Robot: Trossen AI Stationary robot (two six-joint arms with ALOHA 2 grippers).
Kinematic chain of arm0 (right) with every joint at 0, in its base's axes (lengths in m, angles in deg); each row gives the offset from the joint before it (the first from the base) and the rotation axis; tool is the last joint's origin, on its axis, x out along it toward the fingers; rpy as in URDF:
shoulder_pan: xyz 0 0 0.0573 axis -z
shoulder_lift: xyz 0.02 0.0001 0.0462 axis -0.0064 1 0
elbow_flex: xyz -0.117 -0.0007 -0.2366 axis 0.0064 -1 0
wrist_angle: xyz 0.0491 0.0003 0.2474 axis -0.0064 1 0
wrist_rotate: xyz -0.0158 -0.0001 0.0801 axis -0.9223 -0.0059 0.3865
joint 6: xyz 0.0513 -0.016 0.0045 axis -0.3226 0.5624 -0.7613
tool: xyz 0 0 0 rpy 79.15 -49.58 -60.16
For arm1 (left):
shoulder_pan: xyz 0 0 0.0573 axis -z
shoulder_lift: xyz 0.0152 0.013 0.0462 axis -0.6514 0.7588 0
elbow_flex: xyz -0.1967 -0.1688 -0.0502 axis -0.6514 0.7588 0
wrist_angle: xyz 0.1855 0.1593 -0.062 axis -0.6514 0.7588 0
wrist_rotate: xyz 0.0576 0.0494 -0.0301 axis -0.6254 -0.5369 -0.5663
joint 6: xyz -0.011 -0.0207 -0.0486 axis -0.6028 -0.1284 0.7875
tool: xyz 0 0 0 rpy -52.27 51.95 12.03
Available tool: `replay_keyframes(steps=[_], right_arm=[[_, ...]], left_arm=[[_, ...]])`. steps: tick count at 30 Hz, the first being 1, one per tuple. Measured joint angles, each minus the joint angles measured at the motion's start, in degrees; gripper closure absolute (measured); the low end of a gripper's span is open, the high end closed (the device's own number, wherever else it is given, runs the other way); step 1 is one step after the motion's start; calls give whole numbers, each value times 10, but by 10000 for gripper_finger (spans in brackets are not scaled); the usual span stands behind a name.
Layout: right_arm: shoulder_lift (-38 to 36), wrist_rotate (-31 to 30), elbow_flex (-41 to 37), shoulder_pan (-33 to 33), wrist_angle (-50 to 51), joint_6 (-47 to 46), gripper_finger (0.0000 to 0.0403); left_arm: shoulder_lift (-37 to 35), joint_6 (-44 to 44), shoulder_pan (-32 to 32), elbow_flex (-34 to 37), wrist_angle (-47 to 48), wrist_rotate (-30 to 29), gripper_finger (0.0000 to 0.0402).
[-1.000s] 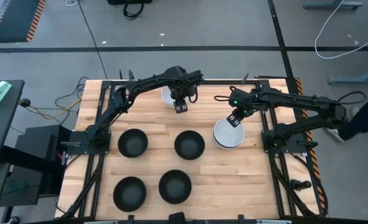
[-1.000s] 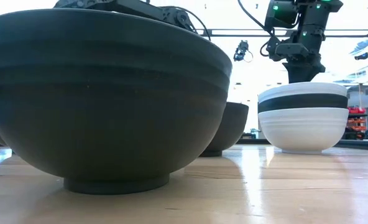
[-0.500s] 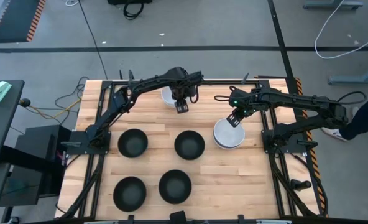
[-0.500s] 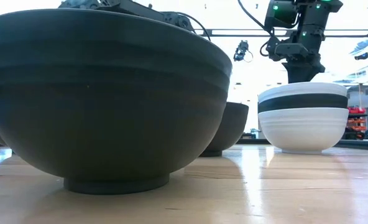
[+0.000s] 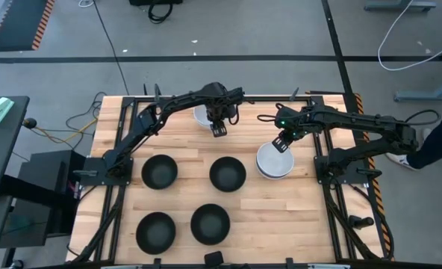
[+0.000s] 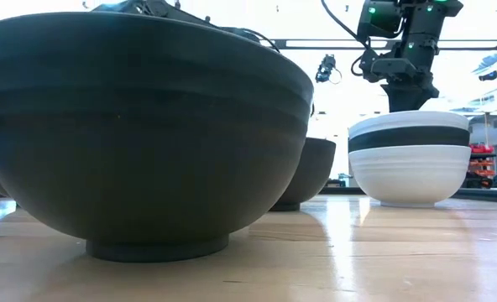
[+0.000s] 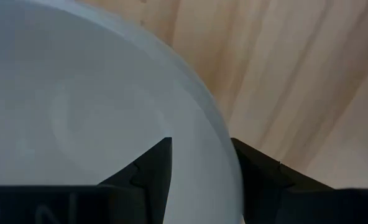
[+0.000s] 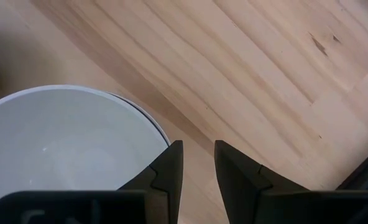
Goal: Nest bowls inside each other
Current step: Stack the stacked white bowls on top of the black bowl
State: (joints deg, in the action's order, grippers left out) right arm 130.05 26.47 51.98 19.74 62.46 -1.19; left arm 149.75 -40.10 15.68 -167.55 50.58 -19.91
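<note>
Fingers (image 7: 153, 171) of our left gripper (image 7: 199, 168) straddle the rim of a white bowl (image 7: 78, 106) at the table's (image 5: 310, 217) far edge, not yet gripping it. Our right gripper (image 8: 193, 165) hovers narrowly parted, holding nothing, over the nested white-and-black stack (image 6: 410, 157). Four black bowls (image 5: 227, 173) sit apart nearer the front.
</note>
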Motion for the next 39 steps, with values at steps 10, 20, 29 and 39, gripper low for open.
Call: replay_keyframes(steps=[10,20,29,39], right_arm=[[0,0,0,0,-2,2,303],[0,0,0,0,-2,4,303],[0,0,0,0,-2,7,303],[0,-2,0,0,-9,12,303]], left_arm=[[7,-1,-6,0,1,-11,266],[3,-2,-6,-1,8,-41,382],[4,-34,9,0,49,-67,382],[-20,-31,25,0,67,-63,382]])
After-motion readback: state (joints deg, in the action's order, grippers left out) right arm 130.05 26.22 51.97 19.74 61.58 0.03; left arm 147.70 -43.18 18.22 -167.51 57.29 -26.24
